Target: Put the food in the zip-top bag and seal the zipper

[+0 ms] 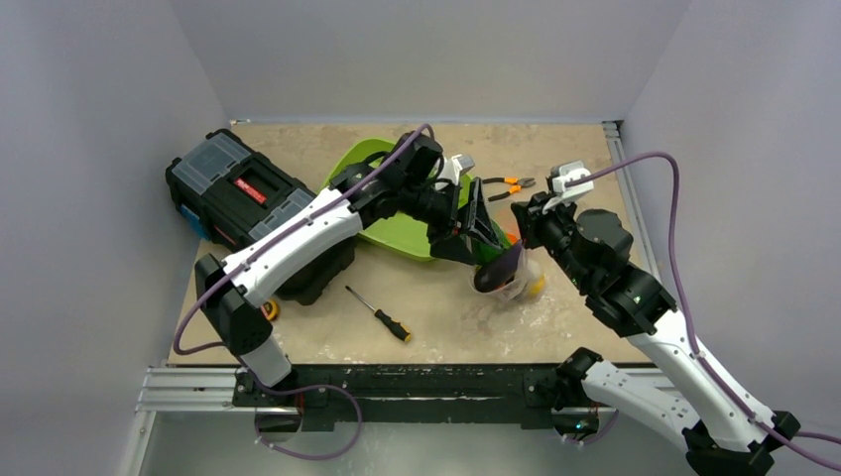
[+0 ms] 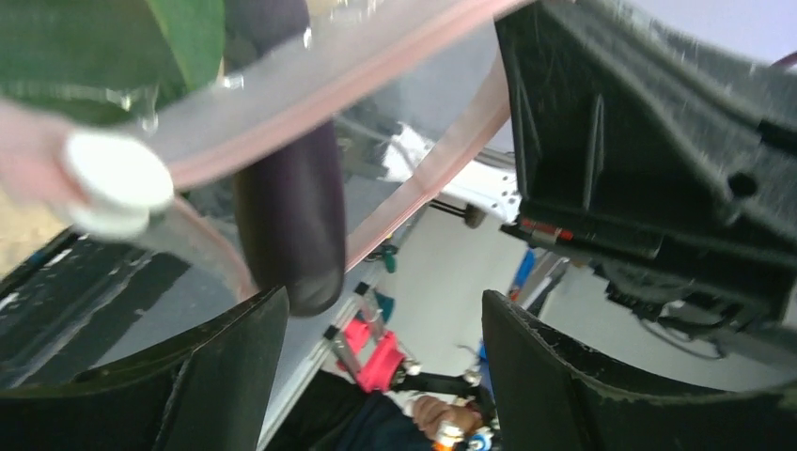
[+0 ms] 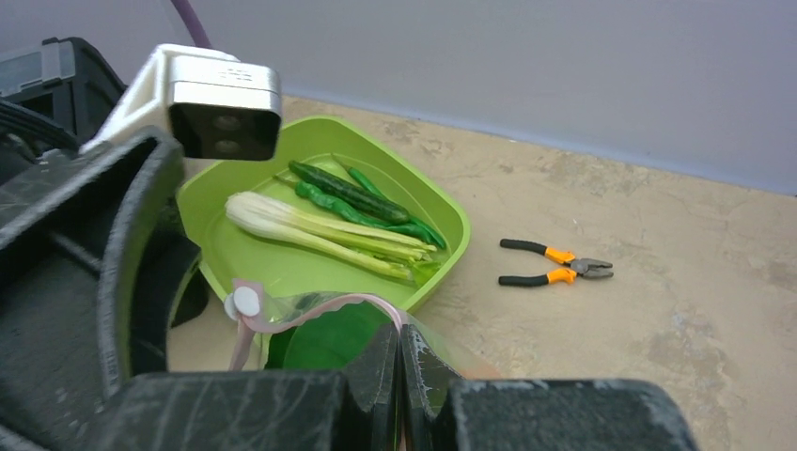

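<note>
The clear zip-top bag (image 1: 518, 288) hangs open between the grippers, right of the tray. My right gripper (image 3: 399, 343) is shut on its mouth edge, on the pink zipper (image 3: 320, 307) with a white slider (image 3: 246, 303). A green leafy vegetable (image 3: 329, 343) lies inside; a yellow lemon (image 1: 537, 286) shows through the bag. The purple eggplant (image 2: 287, 216) sticks out of the bag mouth, its end just past my left gripper (image 2: 385, 376), which is open and empty. The zipper (image 2: 376, 80) crosses the left wrist view. Bok choy (image 3: 320, 230) and green pods (image 3: 357, 195) lie in the tray.
The lime-green tray (image 1: 382, 233) sits at the back centre under my left arm. A black toolbox (image 1: 243, 193) stands at the left. A screwdriver (image 1: 382, 314) lies near the front. Orange-handled pliers (image 1: 511, 186) lie at the back, also in the right wrist view (image 3: 554, 266).
</note>
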You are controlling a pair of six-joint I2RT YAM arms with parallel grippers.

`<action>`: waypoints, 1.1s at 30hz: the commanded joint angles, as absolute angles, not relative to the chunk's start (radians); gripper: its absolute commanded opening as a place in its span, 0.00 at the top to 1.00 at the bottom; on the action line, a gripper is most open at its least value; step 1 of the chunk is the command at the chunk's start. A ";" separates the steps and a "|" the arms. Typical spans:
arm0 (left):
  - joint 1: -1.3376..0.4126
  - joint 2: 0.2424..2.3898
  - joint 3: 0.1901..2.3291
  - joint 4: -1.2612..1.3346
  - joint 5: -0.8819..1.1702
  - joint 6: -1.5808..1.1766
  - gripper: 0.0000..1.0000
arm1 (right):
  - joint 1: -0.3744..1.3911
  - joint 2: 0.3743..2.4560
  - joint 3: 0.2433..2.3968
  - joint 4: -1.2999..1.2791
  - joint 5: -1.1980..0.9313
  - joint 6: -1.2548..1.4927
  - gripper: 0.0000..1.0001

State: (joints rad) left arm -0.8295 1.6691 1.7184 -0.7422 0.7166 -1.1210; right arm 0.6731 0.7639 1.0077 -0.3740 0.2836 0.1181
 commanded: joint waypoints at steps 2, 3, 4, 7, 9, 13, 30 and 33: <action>-0.833 1.553 1.753 -0.856 0.639 -0.841 0.29 | 0.673 0.764 1.052 -0.298 0.326 0.163 1.00; -0.846 1.531 1.746 -0.845 0.610 -0.770 0.31 | 0.673 0.766 1.051 -0.298 0.328 0.167 1.00; -0.864 1.510 1.740 -0.840 0.575 -0.712 0.32 | 0.673 0.768 1.051 -0.299 0.328 0.172 1.00; -0.942 1.456 1.740 -0.856 0.443 -0.531 0.32 | 0.673 0.773 1.053 -0.309 0.335 0.186 1.00; -0.988 1.442 1.752 -0.874 0.365 -0.458 0.33 | 0.673 0.778 1.060 -0.320 0.337 0.194 1.00; -1.011 1.438 1.738 -0.884 0.302 -0.472 0.39 | 0.673 0.778 1.070 -0.332 0.339 0.204 1.00; -0.951 1.568 1.672 -0.841 0.286 -0.690 0.64 | 0.673 0.791 1.096 -0.342 0.325 0.207 1.00; -0.951 1.588 1.662 -0.847 0.302 -0.696 0.64 | 0.673 0.792 1.100 -0.345 0.324 0.203 1.00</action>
State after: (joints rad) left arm -0.9516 1.5772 1.6703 -0.8806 0.2802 -0.6712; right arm 0.6731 0.7986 1.0382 -0.4000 0.3225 0.2016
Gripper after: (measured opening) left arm 0.362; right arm 0.005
